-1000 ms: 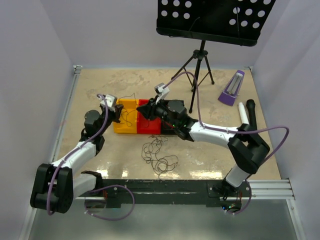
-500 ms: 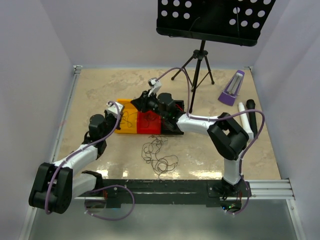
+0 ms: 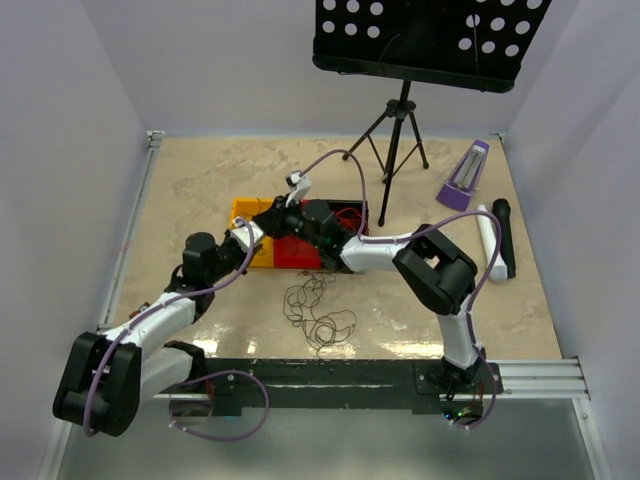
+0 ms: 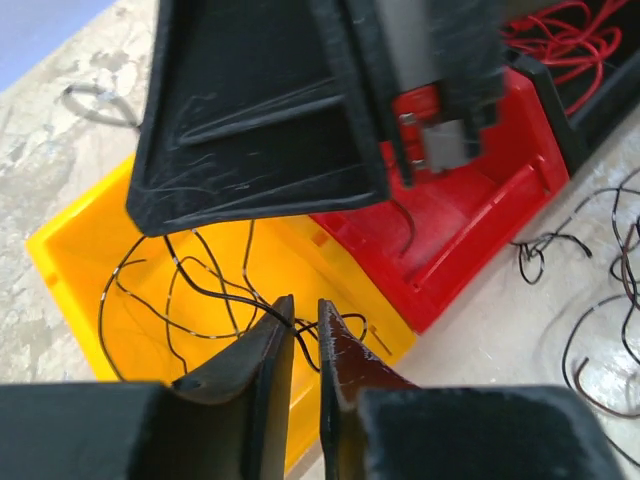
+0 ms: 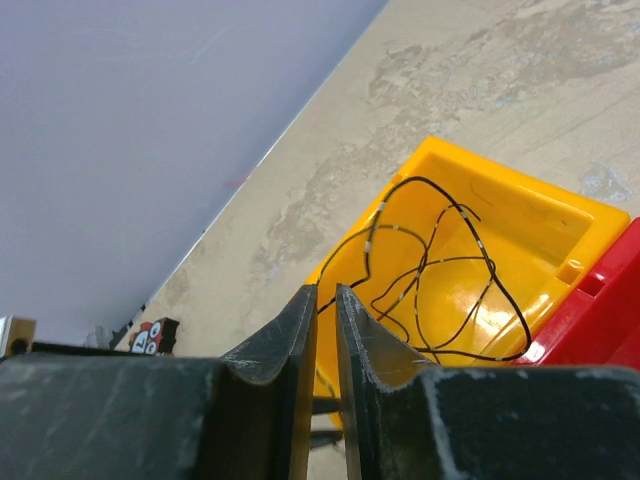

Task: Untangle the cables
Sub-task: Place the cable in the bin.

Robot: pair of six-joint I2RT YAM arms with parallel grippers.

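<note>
- Three bins are sitting on the counter (image 3: 200, 180): one yellow bin (image 3: 243, 212), one red bin (image 3: 297, 252), one black bin (image 3: 352, 208).
- One loose tangle of dark cables (image 3: 318, 310) is lying nearer.
- One music stand (image 3: 402, 110), one metronome (image 3: 464, 178), one white tube (image 3: 487, 235) and one microphone (image 3: 503, 240) are sitting far right.

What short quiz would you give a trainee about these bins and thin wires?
1. True or false: the yellow bin holds red wires.
2. Where does the loose tangle of dark wires lie? A in the yellow bin; B on the table in front of the bins; C on the music stand.
3. What colour is the bin next to the yellow one?
Key: 1 false, it holds black wires; 2 B; 3 red bin.
</note>
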